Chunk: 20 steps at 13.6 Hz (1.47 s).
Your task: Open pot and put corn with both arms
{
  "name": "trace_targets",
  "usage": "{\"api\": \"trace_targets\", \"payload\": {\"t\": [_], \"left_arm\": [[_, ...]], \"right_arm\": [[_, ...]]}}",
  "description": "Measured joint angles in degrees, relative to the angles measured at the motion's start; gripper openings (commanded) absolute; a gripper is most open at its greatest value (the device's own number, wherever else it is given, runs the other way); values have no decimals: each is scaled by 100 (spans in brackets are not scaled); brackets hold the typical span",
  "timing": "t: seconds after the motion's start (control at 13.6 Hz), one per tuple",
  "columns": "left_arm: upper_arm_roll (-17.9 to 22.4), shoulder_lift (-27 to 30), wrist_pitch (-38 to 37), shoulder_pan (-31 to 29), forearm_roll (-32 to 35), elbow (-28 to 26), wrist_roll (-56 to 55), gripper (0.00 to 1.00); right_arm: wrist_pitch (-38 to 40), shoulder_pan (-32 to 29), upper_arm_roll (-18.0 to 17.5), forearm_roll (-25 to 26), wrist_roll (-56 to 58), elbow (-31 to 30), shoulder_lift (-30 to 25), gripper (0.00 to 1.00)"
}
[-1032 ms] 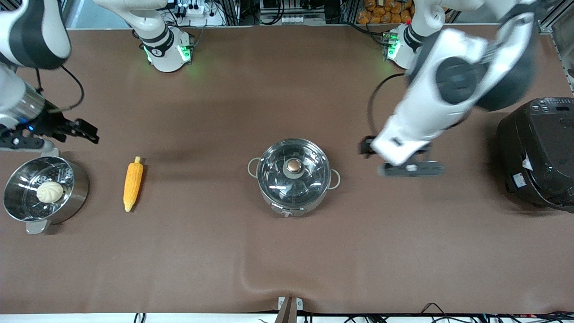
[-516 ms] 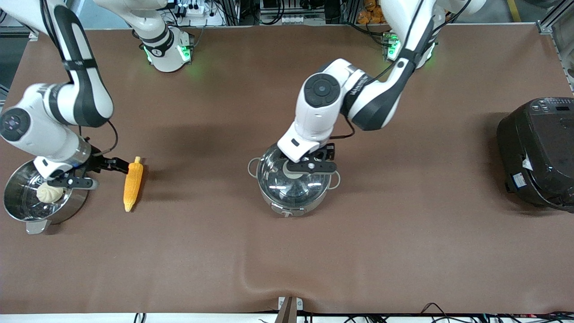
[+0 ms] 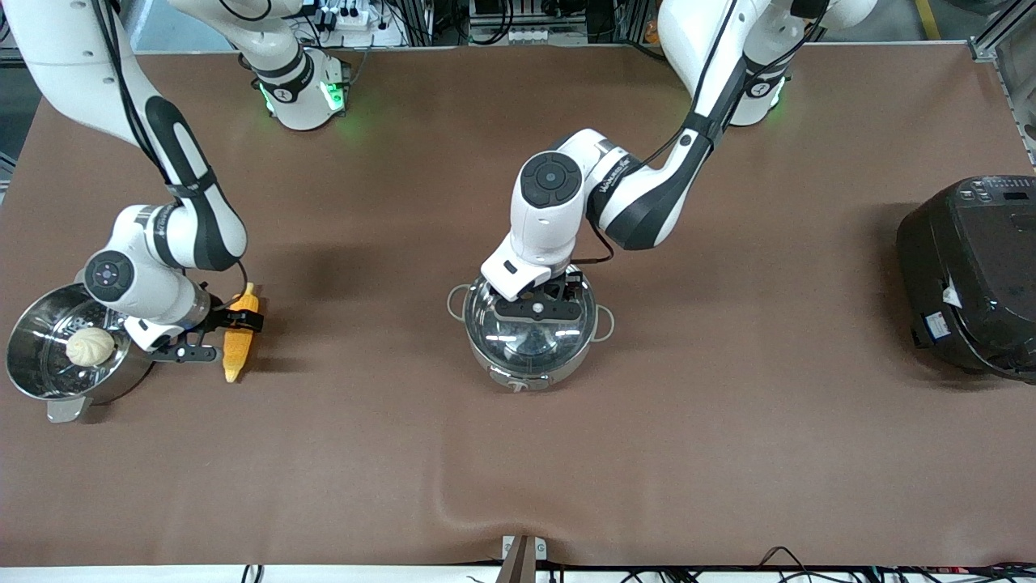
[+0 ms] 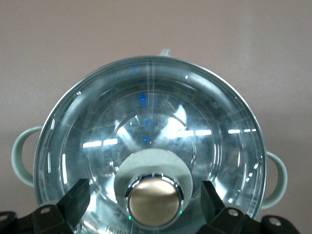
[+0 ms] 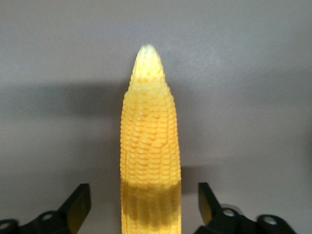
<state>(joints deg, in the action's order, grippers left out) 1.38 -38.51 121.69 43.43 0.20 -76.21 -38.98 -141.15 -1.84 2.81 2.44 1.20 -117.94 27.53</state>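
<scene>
Reaching down from its base, the left arm bends at the elbow and points its wrist at the pot in the middle of the brown counter. The left pincer is spread wide, 1 finger on each side of the copper knob on the glass lid, not touching it. The right arm curls low over the corn, which lies on the counter beside a steel pot with a bun in it. The right pincer is open around the thick end. A black cooker sits at the left arm's end.
</scene>
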Motion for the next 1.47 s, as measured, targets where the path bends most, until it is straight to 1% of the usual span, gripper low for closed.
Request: {"api": "trace_targets", "payload": {"t": [0.07, 0.15, 0.29, 0.44, 0.59, 0.66, 0.74, 0.81, 0.88, 0.96, 1.03, 1.18, 1.33, 1.47], "left_arm": [[0, -16, 31, 0, 3, 7, 0, 2], [0, -19, 38, 2, 3, 13, -1, 0], [-1, -19, 28, 12, 3, 32, -7, 0], [-13, -19, 19, 24, 3, 57, -17, 0], [-8, -19, -8, 26, 3, 71, -20, 0], [-9, -13, -62, 26, 3, 105, -23, 0], [-6, 28, -191, 22, 3, 155, -26, 0], [3, 125, -393, 5, 3, 213, -27, 0], [22, 281, -598, -31, 3, 261, -38, 0], [47, 487, -779, -113, 3, 283, -47, 0], [68, 716, -943, -268, 0, 287, -59, 0], [104, 1073, -1160, -791, -15, 277, -66, 0], [126, 1178, -1209, -1463, -19, 217, -65, 0], [131, 1125, -1206, -2035, -1, 85, -48, 0]], "right_arm": [[0, 5, -3, 0, -1, 0, 23, 55], [0, 5, -4, 0, -1, 3, 23, 43], [3, 6, -5, 2, 8, 20, 22, 29], [14, 16, -12, 8, 111, 55, 3, 24], [63, 46, -20, 9, 330, 128, -69, 24], [215, 90, -24, 10, 390, 207, -152, 24], [544, 161, -26, 13, 403, 338, -275, 24], [1042, 259, -32, 13, 404, 524, -427, 24], [1539, 380, -38, 13, 404, 742, -588, 24], [1873, 510, -48, 10, 400, 941, -721, 26], [2065, 675, -67, 3, 347, 1115, -818, 27], [2187, 1106, -113, -47, -210, 1368, -871, 27], [2178, 1787, -176, -222, -1247, 1582, -857, 24], [2156, 2592, -219, -566, -2259, 1981, -761, 24]]}}
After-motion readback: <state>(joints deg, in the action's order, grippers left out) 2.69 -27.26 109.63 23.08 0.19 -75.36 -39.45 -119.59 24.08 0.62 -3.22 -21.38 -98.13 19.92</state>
